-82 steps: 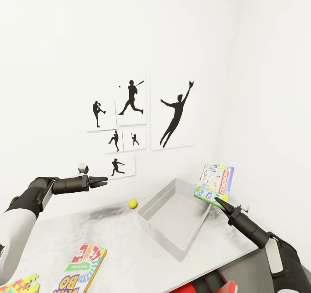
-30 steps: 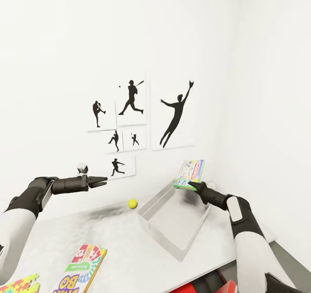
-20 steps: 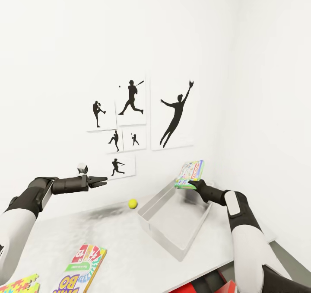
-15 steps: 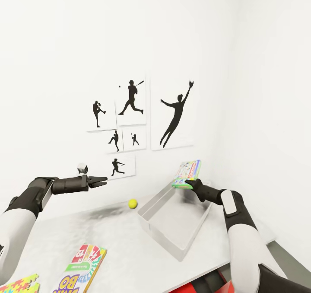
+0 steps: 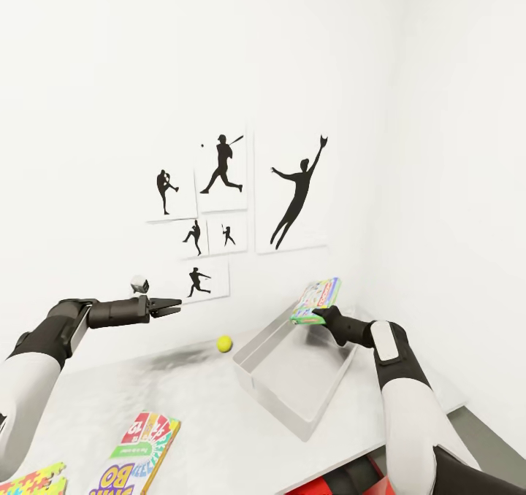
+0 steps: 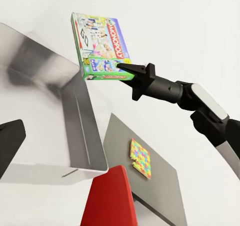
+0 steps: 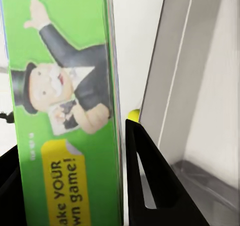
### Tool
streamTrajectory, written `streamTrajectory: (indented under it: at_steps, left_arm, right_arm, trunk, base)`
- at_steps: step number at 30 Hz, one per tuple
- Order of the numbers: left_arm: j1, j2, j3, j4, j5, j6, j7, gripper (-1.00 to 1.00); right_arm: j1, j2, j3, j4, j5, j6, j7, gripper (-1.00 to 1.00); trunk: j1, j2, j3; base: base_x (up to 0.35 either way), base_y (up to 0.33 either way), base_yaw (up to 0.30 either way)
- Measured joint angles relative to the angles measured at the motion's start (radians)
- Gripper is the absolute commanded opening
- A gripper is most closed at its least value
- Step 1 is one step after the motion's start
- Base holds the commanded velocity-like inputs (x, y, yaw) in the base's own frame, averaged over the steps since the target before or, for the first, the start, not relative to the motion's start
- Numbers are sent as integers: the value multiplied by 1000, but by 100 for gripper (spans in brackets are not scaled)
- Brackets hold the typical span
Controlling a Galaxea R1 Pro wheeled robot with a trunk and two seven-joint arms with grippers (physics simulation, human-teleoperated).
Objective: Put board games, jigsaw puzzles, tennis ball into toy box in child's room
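My right gripper point(image 5: 315, 310) is shut on the lower edge of a board game point(image 5: 316, 299), a white box with a green edge, held tilted above the far end of the toy box point(image 5: 272, 396). In the left wrist view the game point(image 6: 100, 46) hangs over the toy box wall point(image 6: 75, 121). In the right wrist view its green edge point(image 7: 65, 111) sits beside one finger point(image 7: 150, 186). On the table point(image 5: 197, 393) lie the tennis ball point(image 5: 224, 344), a second board game point(image 5: 142, 444) and a jigsaw puzzle point(image 5: 33, 480). My left gripper point(image 5: 174, 307) hovers open and holds nothing.
Black sports silhouettes point(image 5: 292, 196) hang on the white wall behind the table. Another jigsaw puzzle point(image 6: 140, 158) lies on the lower dark grey cabinet top. A red object point(image 5: 380, 480) stands below the table's near right edge.
My right arm has carried the board game leftward and farther back, from beside the toy box's right side to above its far end, and tilted it flatter. The left arm has not moved.
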Motion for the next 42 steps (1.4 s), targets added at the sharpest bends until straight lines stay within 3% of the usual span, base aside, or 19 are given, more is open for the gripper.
streamTrajectory:
  at_steps: [8, 15, 21, 23, 42]
  left_arm:
    - [-1, -3, 2, -1, 1, 15, 0, 100]
    - [-9, -2, 4, -59, -1, 143, 0, 100]
    - [-30, 3, 6, -123, 1, 238, -2, 100]
    - [-42, 3, 6, -127, 1, 249, -2, 100]
    - [-57, -5, 8, -132, -1, 259, 1, 100]
  right_arm:
    - [-1, 0, -2, 0, -5, 0, -41, -100]
    - [-6, -1, -3, 0, -101, 3, -146, -100]
    - [-7, 0, -3, 1, -217, 4, -294, -100]
    - [-7, 0, -3, 1, -231, 4, -312, -100]
    - [-20, 18, -4, 32, -244, -6, -340, -100]
  trunk:
    - [0, 0, -12]
    - [0, 0, -23]
    - [0, 0, -33]
    - [0, 0, -36]
    - [0, 0, -67]
  base:
    - [0, 0, 0]
    - [0, 0, 0]
    - [0, 0, 0]
    - [0, 0, 0]
    - [0, 0, 0]
